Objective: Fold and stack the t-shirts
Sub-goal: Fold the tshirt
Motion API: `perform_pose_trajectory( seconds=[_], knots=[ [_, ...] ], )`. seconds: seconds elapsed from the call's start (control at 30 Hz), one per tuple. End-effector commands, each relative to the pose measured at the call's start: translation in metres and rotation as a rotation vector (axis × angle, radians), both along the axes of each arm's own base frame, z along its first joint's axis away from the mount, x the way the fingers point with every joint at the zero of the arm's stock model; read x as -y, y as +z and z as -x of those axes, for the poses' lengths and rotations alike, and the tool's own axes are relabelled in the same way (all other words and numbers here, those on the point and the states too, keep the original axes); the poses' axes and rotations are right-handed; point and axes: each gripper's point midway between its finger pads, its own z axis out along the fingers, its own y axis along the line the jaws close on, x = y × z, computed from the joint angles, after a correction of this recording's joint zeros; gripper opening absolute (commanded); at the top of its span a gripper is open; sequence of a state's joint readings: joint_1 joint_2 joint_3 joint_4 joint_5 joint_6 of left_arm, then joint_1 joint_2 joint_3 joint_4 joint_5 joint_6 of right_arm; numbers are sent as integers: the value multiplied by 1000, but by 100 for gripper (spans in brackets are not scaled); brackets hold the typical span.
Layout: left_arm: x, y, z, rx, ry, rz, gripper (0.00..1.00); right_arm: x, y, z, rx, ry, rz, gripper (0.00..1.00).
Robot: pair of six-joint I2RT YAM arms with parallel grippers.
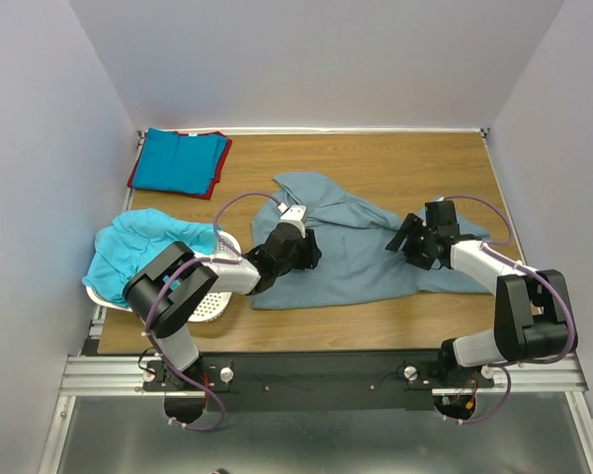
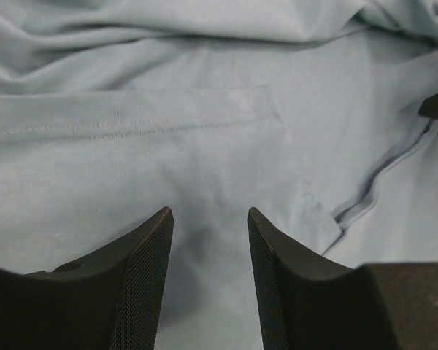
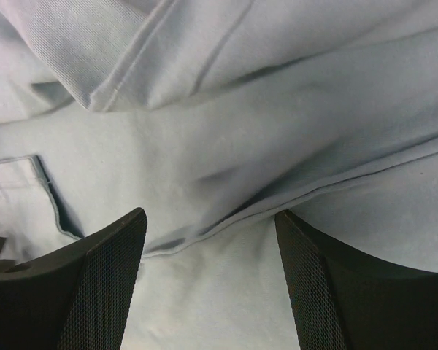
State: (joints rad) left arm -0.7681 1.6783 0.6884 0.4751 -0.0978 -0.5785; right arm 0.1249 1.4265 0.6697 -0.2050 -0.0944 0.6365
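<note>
A large grey-blue t-shirt (image 1: 351, 247) lies rumpled on the middle of the table. My left gripper (image 1: 309, 252) is open over its left part, close above the cloth (image 2: 204, 146), nothing between the fingers (image 2: 142, 284). My right gripper (image 1: 407, 242) is open over the shirt's right part, straddling a fold edge (image 3: 277, 197). A bright blue t-shirt (image 1: 178, 160) lies folded on a red one (image 1: 217, 170) at the far left. A turquoise t-shirt (image 1: 138, 245) hangs over the white basket (image 1: 210, 306).
The white perforated basket stands at the near left edge beside my left arm. White walls enclose the table on the left, far and right sides. Bare wood shows at the far right (image 1: 435, 168) and along the near edge.
</note>
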Motion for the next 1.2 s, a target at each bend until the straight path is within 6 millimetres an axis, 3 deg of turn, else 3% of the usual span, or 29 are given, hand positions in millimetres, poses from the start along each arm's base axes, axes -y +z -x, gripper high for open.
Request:
perform_pose_trajectory(
  seconds=[0.0,0.33,0.6,0.8,0.97,1.17],
  knots=[
    [7,-11,7,-18,-30,28,54,2,-33,27,-111,-2,27,79],
    [-23,-56,33,-90,-6,-43,54,9,-41,65,-158,-35,31,79],
    [-40,-64,47,-95,3,-74,54,6,-33,82,-164,-46,-4,79],
    [-27,-59,64,-70,-76,-84,54,5,-27,94,-159,-63,-28,79],
    [-20,-38,63,-49,-81,-43,54,8,-7,92,-116,-50,-9,79],
    [-6,40,33,81,-56,-13,60,17,54,52,32,-37,65,80]
  ],
)
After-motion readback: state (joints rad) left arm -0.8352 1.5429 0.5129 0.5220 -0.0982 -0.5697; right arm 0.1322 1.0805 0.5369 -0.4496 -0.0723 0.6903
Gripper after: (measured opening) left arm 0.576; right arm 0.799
